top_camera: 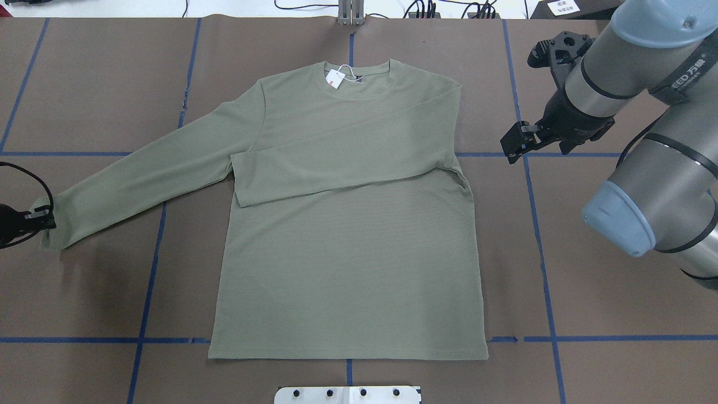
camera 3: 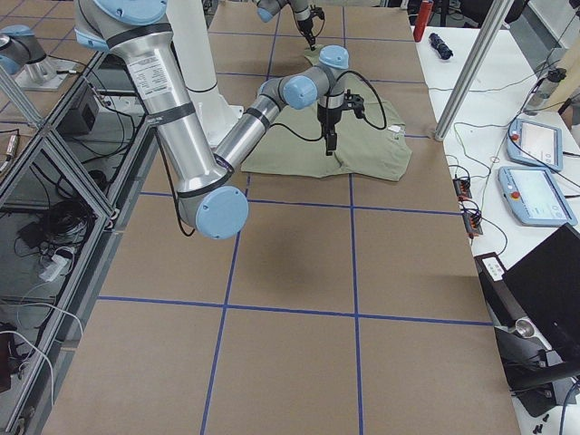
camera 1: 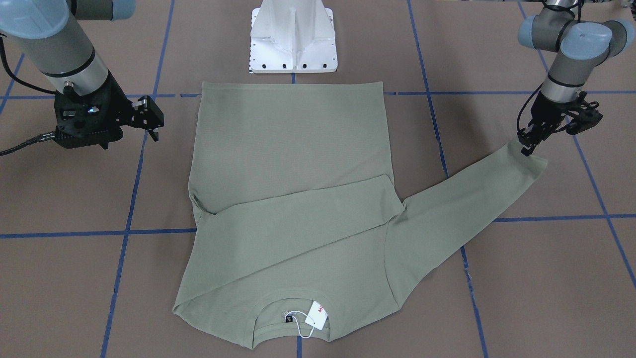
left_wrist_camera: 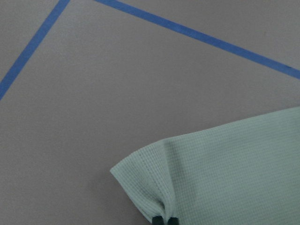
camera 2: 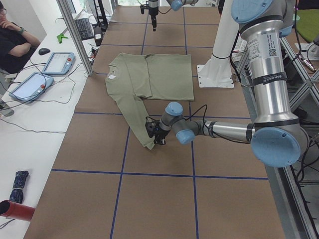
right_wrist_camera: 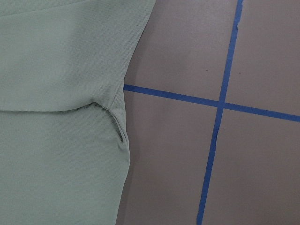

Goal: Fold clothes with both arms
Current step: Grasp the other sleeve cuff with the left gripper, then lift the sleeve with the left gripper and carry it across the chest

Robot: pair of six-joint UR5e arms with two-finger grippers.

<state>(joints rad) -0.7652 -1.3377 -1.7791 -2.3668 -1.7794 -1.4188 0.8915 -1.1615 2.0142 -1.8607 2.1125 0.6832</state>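
Olive-green long-sleeved knit shirt (top_camera: pixel 348 252) lies flat at centre of the overhead frame, collar toward the top. One sleeve is folded across the chest, the other stretched to the left edge. Left gripper (left_wrist_camera: pixel 164 220) is clamped on that sleeve's cuff (left_wrist_camera: pixel 140 173), biting only the outermost hem. Right gripper (top_camera: pixel 517 143) hovers upper right, beside the shirt; its opening cannot be told. Risk: so thin a bite may slip on lifting, or a low drag may pull the body askew.
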